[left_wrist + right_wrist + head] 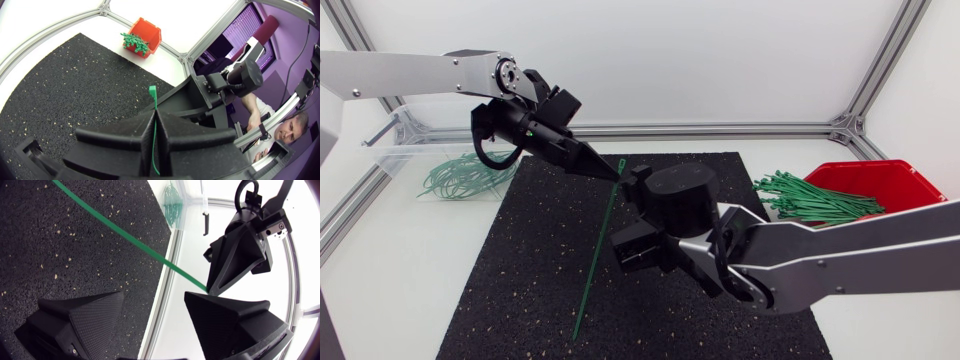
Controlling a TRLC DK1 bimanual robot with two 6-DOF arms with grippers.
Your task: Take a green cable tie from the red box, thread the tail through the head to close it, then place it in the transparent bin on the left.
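My left pincer [607, 170] is closed on one green cable tie [595, 255] and grips it just below the head. In the left wrist view the two fingers meet on the strap, and the small square head stands out past their tips. From there the tie runs long and almost straight over the black mat [520, 280], towards the near edge of the mat. I cannot tell whether its tail touches the mat.

My right pincer [625, 213] is open. Its arm comes in from the right side, and the pincer stands over the middle of the mat with the two fingers wide apart. The strap passes just ahead of the fingers and touches neither of them. In the right wrist view the strap crosses in front of them and ends at the tip of the left pincer, which is near, a little beyond one finger.

The red box [880, 185] stands on the white tabletop [400, 260] at the right of the mat, well apart from both pincers. A bundle of straight green ties [810, 200] lies in it and sticks out over its open side towards the mat.

The transparent bin [400, 150] is at the left, beside the far left corner of the mat and partly under my left arm. Some looped green ties [460, 178] lie in it.
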